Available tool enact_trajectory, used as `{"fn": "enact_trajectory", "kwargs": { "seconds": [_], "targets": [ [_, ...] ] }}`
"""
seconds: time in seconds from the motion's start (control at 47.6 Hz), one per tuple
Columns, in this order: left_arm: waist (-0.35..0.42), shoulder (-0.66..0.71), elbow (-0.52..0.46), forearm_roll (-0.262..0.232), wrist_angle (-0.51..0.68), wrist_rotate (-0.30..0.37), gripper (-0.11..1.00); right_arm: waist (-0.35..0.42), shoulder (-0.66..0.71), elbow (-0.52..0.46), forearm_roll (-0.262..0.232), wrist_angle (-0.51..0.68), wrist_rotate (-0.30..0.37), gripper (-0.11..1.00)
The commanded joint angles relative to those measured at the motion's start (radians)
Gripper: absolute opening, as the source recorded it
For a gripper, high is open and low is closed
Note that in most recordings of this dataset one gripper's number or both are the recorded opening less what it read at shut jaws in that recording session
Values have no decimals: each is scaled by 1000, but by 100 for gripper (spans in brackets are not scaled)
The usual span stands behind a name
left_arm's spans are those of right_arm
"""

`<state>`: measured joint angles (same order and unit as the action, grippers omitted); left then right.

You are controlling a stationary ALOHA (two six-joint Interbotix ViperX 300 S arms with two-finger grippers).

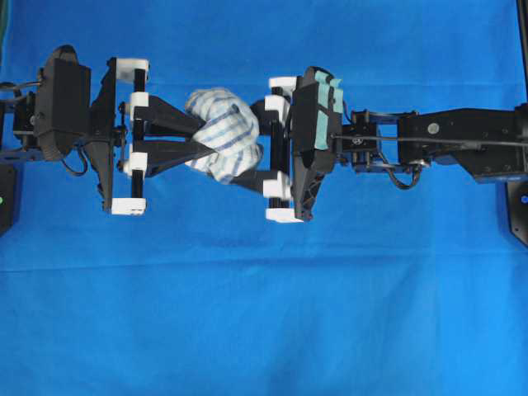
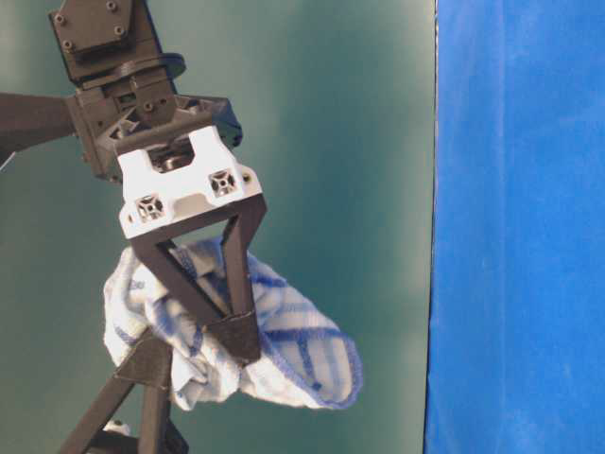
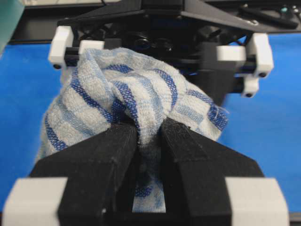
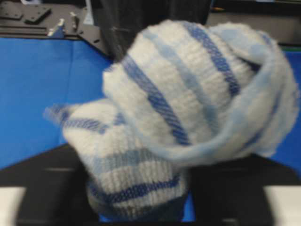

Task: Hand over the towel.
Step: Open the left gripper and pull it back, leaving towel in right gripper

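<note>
The blue cloth (image 1: 264,330) is spread over the whole work surface, with both arms meeting above its middle.

The left gripper (image 1: 191,139) reaches in from the left; its jaws are seen clenched on a pinch of the towel (image 1: 223,132), as the left wrist view confirms. The right gripper (image 1: 254,140) faces it from the right, its fingers (image 1: 247,177) set on either side of the bundle. Whether they already press the fabric cannot be told.

The towel is bunched and held in the air between the two grippers, clear of the cloth.

Step judged: the transfer itself, receiving side arriving. Next move judged to call for a firm right-hand grip before the left jaws are let go, or the towel may drop.
</note>
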<state>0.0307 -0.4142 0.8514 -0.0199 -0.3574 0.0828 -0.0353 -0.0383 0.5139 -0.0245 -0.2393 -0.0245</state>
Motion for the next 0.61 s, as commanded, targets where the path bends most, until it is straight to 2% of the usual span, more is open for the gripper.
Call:
{"fn": "enact_trajectory", "kwargs": {
  "seconds": [0.0,0.105,0.441,0.483,0.589],
  "targets": [
    [3,-2,-23,0,-21,0,9,3,-12,-28,-5,9,-2,42],
    [2,2,-26,0,-34,2,9,3,-14,-28,-6,18,-2,15],
    [3,2,-26,0,-51,8,9,3,-14,-29,-6,23,2,14],
    [3,2,-26,0,-54,2,15,3,-14,-29,-6,21,2,14],
    [3,-8,-23,-3,-71,-3,44,3,-14,-29,-6,23,2,14]
  ]
}}
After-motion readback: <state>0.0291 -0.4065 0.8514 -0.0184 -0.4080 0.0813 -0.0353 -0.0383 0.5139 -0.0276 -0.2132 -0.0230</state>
